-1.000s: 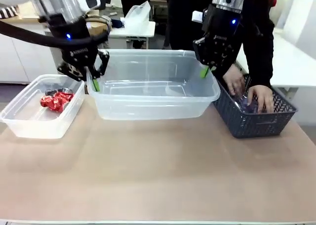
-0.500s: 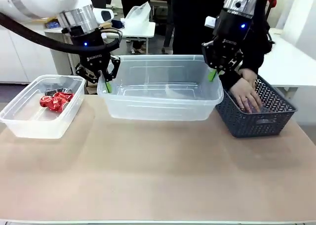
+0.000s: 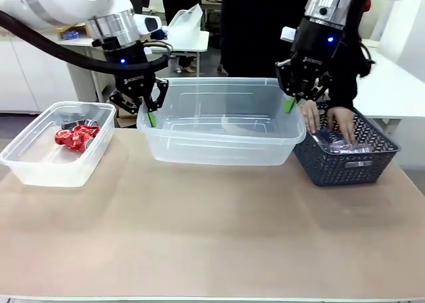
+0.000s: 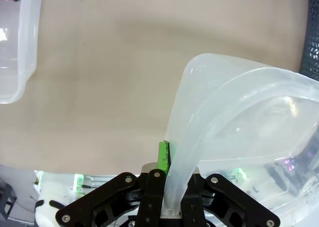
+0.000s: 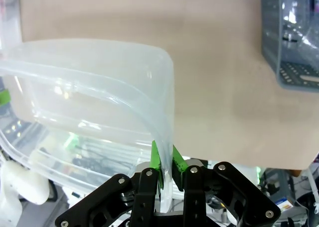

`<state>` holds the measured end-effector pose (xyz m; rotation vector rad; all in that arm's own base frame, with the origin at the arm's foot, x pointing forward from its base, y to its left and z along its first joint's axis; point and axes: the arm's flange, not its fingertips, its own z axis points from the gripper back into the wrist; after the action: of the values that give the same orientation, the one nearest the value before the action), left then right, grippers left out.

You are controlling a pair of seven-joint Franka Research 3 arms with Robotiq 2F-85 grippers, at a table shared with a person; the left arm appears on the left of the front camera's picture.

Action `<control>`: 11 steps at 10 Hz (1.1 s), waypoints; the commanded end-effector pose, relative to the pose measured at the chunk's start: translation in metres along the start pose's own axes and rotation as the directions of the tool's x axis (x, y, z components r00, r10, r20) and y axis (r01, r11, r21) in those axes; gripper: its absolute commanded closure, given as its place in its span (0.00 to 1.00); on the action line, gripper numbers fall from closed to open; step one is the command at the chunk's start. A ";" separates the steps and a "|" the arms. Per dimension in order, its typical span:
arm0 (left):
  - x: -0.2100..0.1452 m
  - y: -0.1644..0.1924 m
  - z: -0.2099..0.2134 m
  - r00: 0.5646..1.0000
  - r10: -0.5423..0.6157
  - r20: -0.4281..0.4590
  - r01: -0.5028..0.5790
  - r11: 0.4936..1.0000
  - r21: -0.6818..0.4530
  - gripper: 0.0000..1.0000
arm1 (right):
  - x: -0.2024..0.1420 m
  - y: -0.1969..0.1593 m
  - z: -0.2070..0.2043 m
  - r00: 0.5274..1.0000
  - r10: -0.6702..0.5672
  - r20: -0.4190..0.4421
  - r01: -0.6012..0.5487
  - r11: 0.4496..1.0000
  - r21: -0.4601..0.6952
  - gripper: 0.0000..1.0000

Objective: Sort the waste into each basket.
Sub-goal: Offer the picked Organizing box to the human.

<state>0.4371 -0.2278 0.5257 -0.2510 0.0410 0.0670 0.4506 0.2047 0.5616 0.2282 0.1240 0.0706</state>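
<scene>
- Toward the table's (image 3: 212, 236) far edge, the front view has the large clear tub (image 3: 222, 140) pinched at both short ends. The left gripper (image 3: 149, 113) is clamped on its left rim and the right gripper (image 3: 289, 103) on its right rim.
- Each wrist view gives what the front view cannot: green-padded jaws squeezed tight on either side of the thin rolled rim, with the translucent wall curving away over the tan tabletop.
- By the table's left edge, the front view shows the smaller clear tub (image 3: 26, 167) whole, with crushed red cans (image 3: 75, 136) lying in it. The left wrist view catches just one corner of it.
- At the right edge stands a dark lattice basket (image 3: 345, 167) with a person's hands (image 3: 330, 122) reaching in. Something clear and glinting lies under them, too indistinct to name.
- Whether the large tub's base rests on the table or hangs just above it cannot be told.
- Both tubs are glossy, thin-walled plastic with rounded corners.
</scene>
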 end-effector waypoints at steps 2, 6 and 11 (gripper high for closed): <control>0.000 0.008 0.004 0.999 0.029 0.027 -0.029 1.000 -0.009 0.96 | 0.000 0.003 0.005 1.000 0.029 0.002 -0.029 1.000 0.008 0.93; 0.000 0.008 0.004 0.999 0.029 0.027 -0.029 1.000 -0.009 0.96 | 0.000 0.003 0.005 1.000 0.029 0.002 -0.029 1.000 0.008 0.93; 0.000 0.008 0.004 0.999 0.029 0.027 -0.029 1.000 -0.009 0.96 | 0.000 0.003 0.005 1.000 0.029 0.002 -0.029 1.000 0.008 0.93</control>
<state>0.4368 -0.2265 0.5269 -0.2512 0.0393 0.0688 0.4523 0.2058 0.5633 0.2302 0.1207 0.0728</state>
